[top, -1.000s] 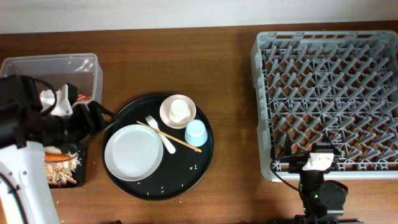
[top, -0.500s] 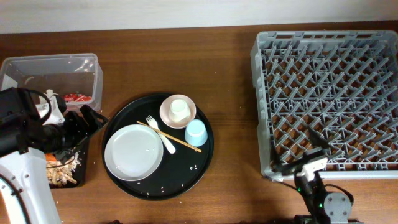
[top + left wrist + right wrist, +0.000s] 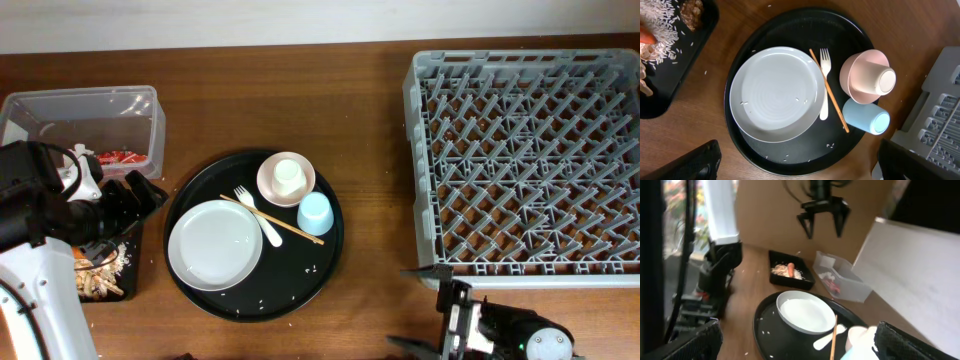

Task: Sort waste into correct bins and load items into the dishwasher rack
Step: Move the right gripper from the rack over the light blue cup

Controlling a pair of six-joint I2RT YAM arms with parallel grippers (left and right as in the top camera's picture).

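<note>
A: Where are the dishes?
B: The white plate [image 3: 215,243], pink bowl [image 3: 268,185] and blue cup [image 3: 315,213] rest on the round black tray [image 3: 290,280].
A: End effectors?
B: The left end effector [image 3: 823,229] and right end effector [image 3: 445,312] are both spread, holding nothing.

The overhead view is lit evenly and brightly from above; only short, soft shadows are cast under the pegs of the rack [image 3: 520,165]. In the left wrist view a faint sheen is seen on the plate [image 3: 776,93], and the fingers [image 3: 692,162] of the left gripper [image 3: 800,167] are rendered as dark blurs. The right wrist view is dimmer and hazy, washed out at upper left.
</note>
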